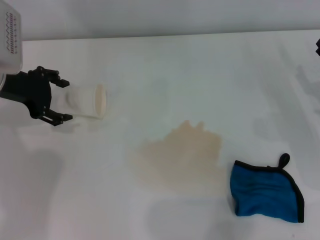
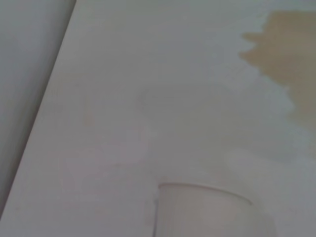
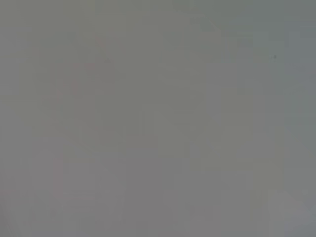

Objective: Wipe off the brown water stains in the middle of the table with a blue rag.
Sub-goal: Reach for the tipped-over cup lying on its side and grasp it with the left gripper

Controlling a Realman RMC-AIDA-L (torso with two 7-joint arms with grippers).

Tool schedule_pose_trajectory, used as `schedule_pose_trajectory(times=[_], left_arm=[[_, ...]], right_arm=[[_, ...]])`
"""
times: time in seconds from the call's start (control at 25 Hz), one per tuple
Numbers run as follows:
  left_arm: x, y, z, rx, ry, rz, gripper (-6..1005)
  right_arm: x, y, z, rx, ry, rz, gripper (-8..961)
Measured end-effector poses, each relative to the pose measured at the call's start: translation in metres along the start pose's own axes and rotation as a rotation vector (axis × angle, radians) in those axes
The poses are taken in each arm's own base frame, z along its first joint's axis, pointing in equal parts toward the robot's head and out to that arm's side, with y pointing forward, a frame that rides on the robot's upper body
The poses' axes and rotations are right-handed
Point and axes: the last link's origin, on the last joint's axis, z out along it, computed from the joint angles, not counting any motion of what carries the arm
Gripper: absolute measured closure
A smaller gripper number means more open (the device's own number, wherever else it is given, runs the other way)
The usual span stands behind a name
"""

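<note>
The brown water stains spread as a pale tan blotch in the middle of the white table; part of it also shows in the left wrist view. The blue rag lies crumpled to the right of the stain, black-trimmed, with its loop pointing away. It lies apart from the stain, and no gripper is near it. My left gripper is open at the far left, its fingertips level with the base of a tipped white cup. Only a dark sliver of my right gripper shows at the right edge.
The white cup lies on its side at the left, its mouth facing the stain; it also shows in the left wrist view. The table's far edge meets a grey wall. The right wrist view shows only plain grey.
</note>
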Motion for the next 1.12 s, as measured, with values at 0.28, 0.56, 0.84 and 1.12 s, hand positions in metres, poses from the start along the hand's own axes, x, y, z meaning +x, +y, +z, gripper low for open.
schedule_pose_trajectory(times=[0.28,0.56,0.84,1.12], left_arm=[[-0.001,0.001,0.005,0.013,-0.008,0.001,119],[-0.002,0.001,0.011,0.041,-0.032,0.009,119],[0.003,0.0,0.018,0.061,-0.021,0.032,120],[0.004,0.003,0.031,0.079,-0.033,0.06,121]], right_arm=[[-0.001,0.002,0.0,-0.01,-0.013,0.003,96],[-0.002,0.002,-0.001,-0.013,-0.018,0.003,96],[-0.002,0.002,-0.001,-0.013,-0.018,0.003,96],[-0.002,0.002,-0.001,-0.012,-0.017,0.003,96]])
